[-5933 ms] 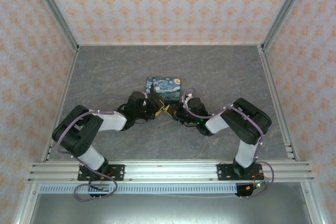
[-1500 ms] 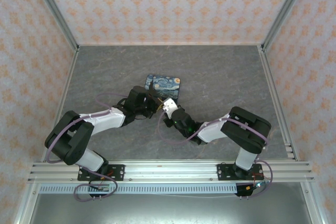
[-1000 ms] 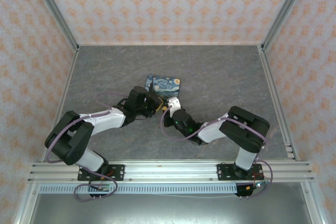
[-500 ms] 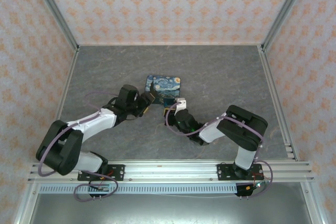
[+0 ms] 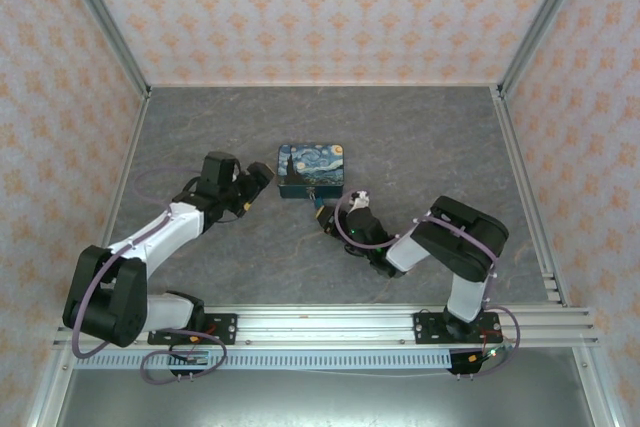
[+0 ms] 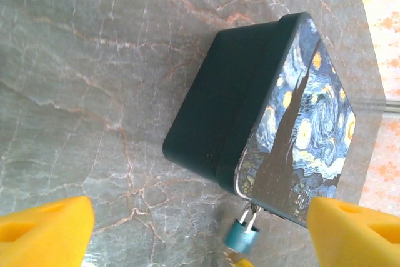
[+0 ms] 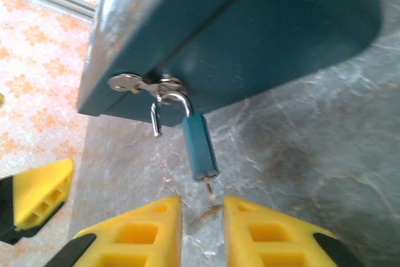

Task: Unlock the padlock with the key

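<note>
The small teal padlock [image 7: 200, 145] hangs from the hasp [image 7: 134, 83] on the front of the night-sky painted box [image 5: 312, 169]. One leg of its shackle [image 7: 154, 120] stands free of the body. The key [image 7: 207, 187] sticks out of the lock's underside, its ring lying in the narrow gap between my right gripper's [image 7: 203, 207] yellow fingers [image 7: 134, 232], which stand slightly apart and do not pinch it. My left gripper [image 6: 200, 211] is wide open and holds nothing, drawn back left of the box [image 6: 250, 92]. From there the padlock [image 6: 242, 234] dangles at the middle of the box's front edge.
The box sits flat on the grey marbled floor [image 5: 420, 137], mid-table. Patterned walls and aluminium rails [image 5: 525, 197] close in three sides. The left gripper's yellow finger [image 7: 37, 201] is visible beside the box from the right wrist.
My left gripper let go, opened wide and pulled back to the left of the box. My right gripper's jaws parted off the key and it stayed at the lock.
</note>
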